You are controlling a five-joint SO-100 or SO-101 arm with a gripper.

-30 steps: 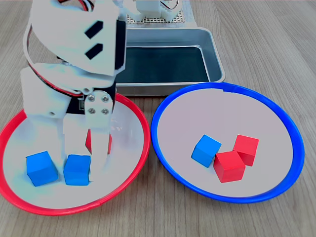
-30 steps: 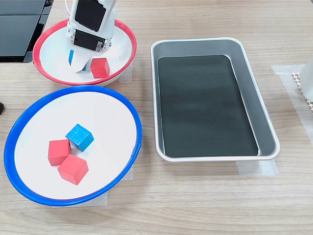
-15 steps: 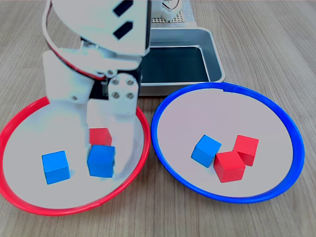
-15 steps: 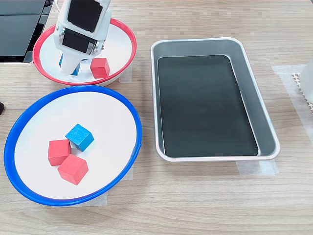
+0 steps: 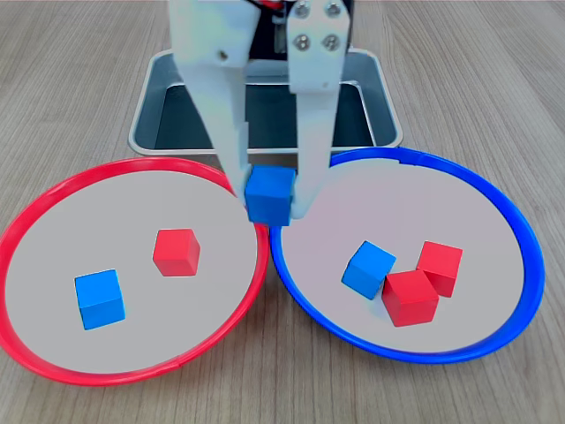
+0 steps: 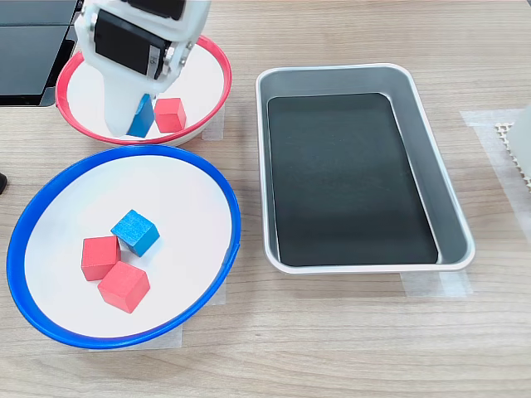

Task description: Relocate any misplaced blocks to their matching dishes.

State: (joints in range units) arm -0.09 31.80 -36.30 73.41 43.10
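On a pale wood-grain counter stand a rectangular grey metal tray with a dark bottom and two large round shallow dishes with pale insides. At the first exterior view's left is the red-rimmed dish, and touching it on the right is the blue-rimmed dish. The white arm reaches down from above, its claw pinching a blue cube, lifted over the spot where the two rims meet. Inside the red-rimmed dish lie one blue block and one red block, apart from each other. Inside the blue-rimmed dish sit a second blue block and two red blocks, clustered close and seeming to touch
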